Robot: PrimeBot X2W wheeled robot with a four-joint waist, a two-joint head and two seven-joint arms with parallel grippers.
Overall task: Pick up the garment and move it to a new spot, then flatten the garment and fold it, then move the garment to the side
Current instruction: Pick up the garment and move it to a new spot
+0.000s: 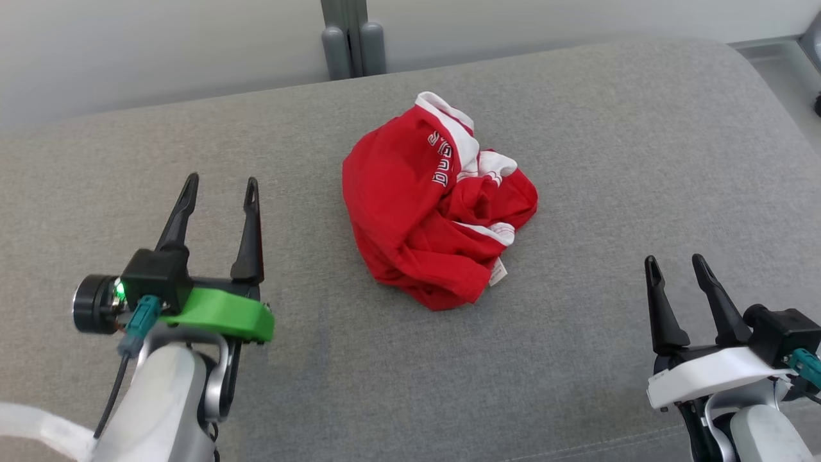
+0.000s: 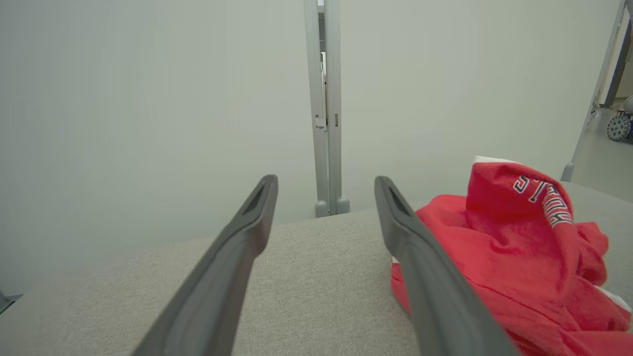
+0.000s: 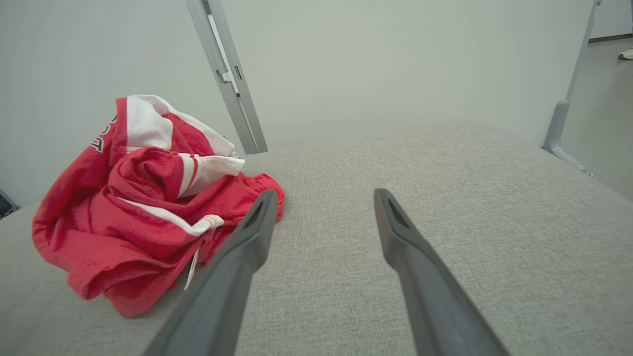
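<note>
Claws spread wide and empty, we see our left gripper (image 1: 222, 179) at lower left, right gripper (image 1: 675, 259) at lower right; the crumpled red garment (image 1: 410, 212) lies mid-frame on the grey cushion (image 1: 609, 128), touching neither.

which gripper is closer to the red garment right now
Left, it seems. The left gripper sits open just left of the red garment; the right gripper, also open, is beyond its near right side, across a wider gap.

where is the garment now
In the head view the garment lies crumpled on the grey cushion, ahead of and between the left gripper and right gripper.
</note>
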